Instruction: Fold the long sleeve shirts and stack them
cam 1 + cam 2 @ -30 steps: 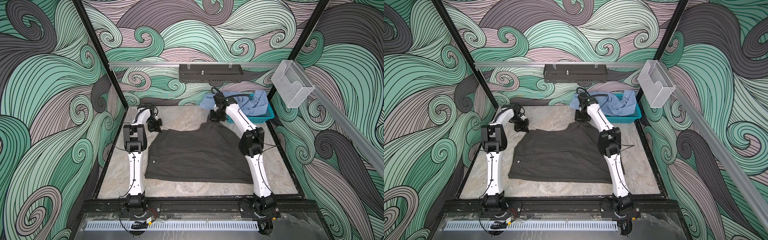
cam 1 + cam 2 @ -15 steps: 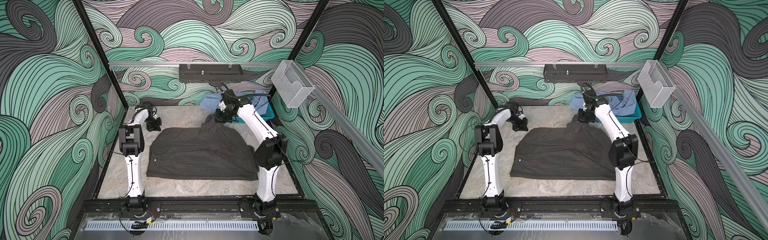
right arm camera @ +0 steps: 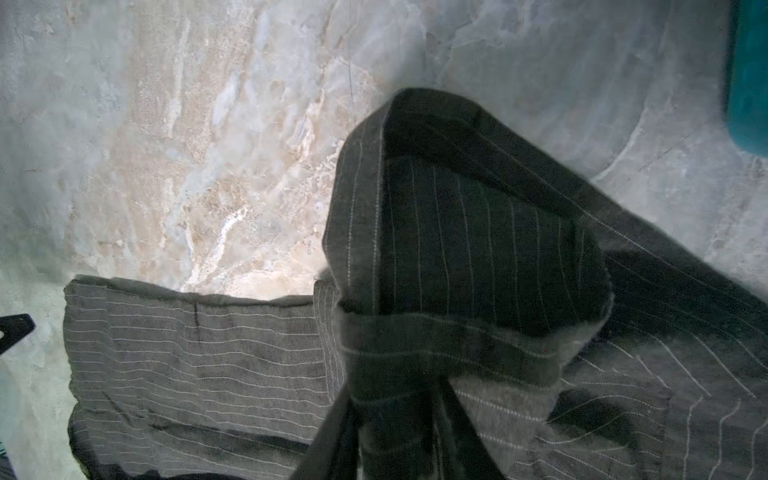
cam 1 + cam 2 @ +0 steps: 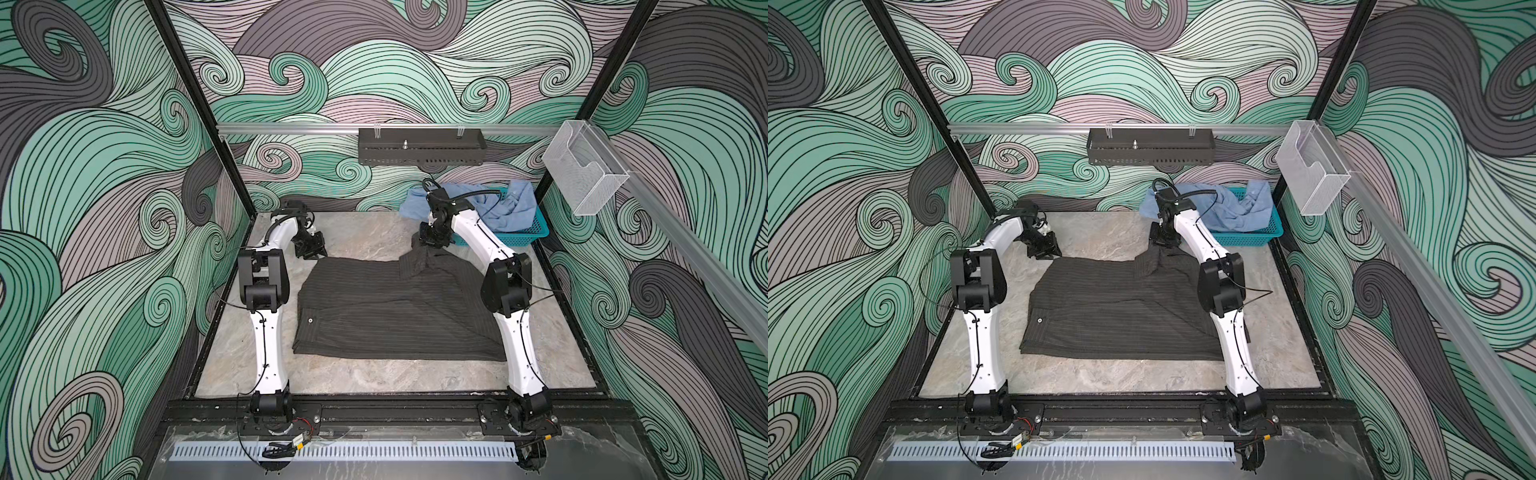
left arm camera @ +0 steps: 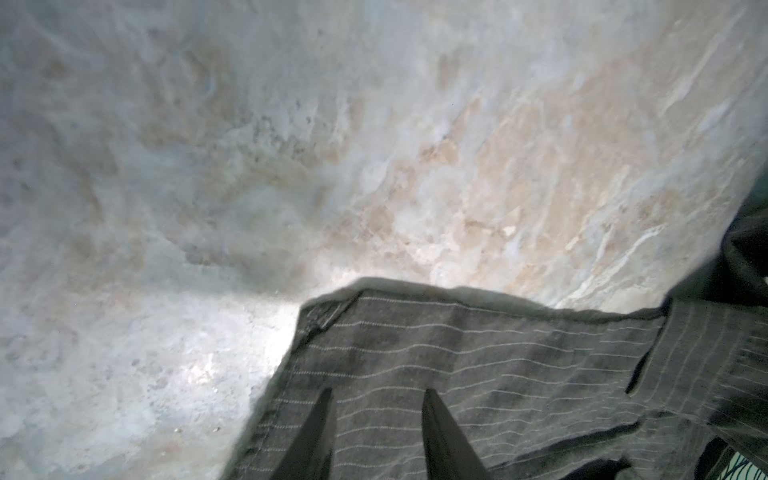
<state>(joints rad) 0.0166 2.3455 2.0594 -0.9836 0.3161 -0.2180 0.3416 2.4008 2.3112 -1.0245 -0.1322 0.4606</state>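
On marble table (image 4: 374, 374), nearest: charcoal shirt (image 4: 395, 320), folded flat. Over its far left corner, hovers with left gripper (image 5: 377, 392) parted, nothing between the fingers. At the far right edge, pinches a lifted peak of that cloth in right gripper (image 3: 397, 399). Farthest back: light blue shirt (image 4: 503, 208) heaped in teal basket (image 4: 528, 237).

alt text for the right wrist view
A raised fold of the dark pinstriped shirt stands between the fingers of the right end effector, the rest lying on the marble table. The teal basket shows at one edge.
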